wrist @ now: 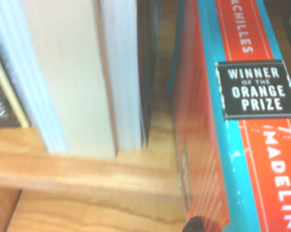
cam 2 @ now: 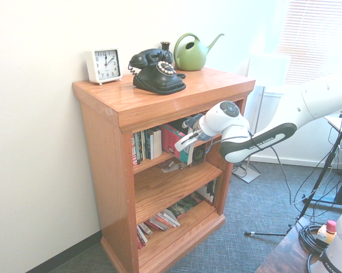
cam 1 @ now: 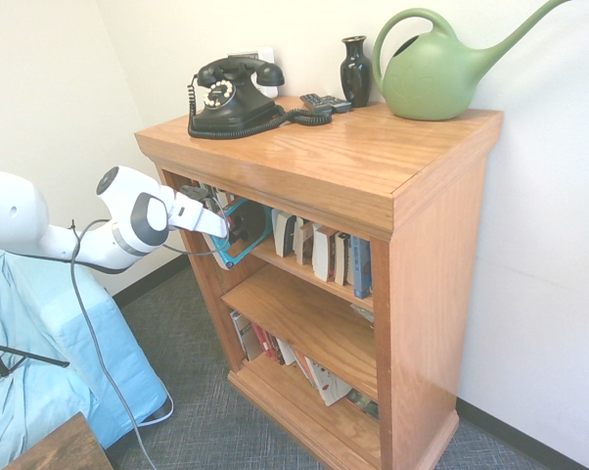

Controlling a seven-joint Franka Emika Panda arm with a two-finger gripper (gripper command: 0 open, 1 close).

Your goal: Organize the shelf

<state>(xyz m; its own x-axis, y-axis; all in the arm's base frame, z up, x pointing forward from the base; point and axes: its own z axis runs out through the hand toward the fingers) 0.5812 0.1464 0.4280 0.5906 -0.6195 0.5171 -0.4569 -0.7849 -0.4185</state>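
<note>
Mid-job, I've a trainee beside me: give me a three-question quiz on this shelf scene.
1. True or false: the tool is at the bottom tier of the shelf.
2. Which stands on the shelf's top board beside the black telephone? A) green watering can B) lamp C) laptop
3. Fill in: the red and teal book in the wrist view reads "Winner of the ___ Prize".

Key: 1 false, it is at the top tier; 2 A; 3 Orange.

Two opposite wide views sharing the shelf (cam 1: pixel 373 176), wrist camera close on books (wrist: pixel 87 72)
</note>
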